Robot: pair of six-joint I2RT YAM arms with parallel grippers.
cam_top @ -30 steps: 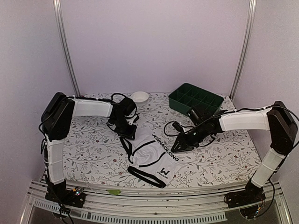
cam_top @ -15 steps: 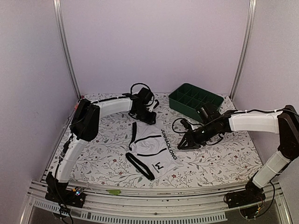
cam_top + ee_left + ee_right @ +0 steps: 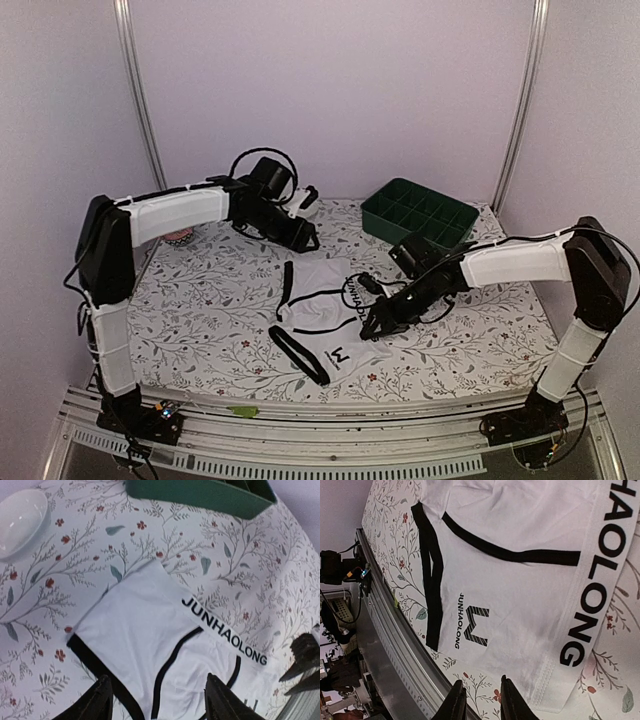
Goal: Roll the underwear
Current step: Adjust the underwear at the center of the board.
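Observation:
The underwear (image 3: 318,306) lies spread flat on the floral table, white with black trim and a white band lettered JUNHAOLONG. It also shows in the left wrist view (image 3: 145,630) and the right wrist view (image 3: 520,590). My left gripper (image 3: 303,238) hovers just beyond its far edge, jaws wide open and empty (image 3: 161,705). My right gripper (image 3: 375,325) is low at the band's right end. Its fingers stand a narrow gap apart with nothing between them (image 3: 481,702), over bare table beside the fabric's corner.
A green compartment tray (image 3: 420,213) stands at the back right and shows in the left wrist view (image 3: 200,495). A small white bowl (image 3: 20,520) sits by the far edge. The table's metal front rail (image 3: 395,645) is close to the right gripper.
The left arm has swung so its elbow is out to the left, and its gripper stays near the underwear's far edge. The right gripper has stayed near the band's end.

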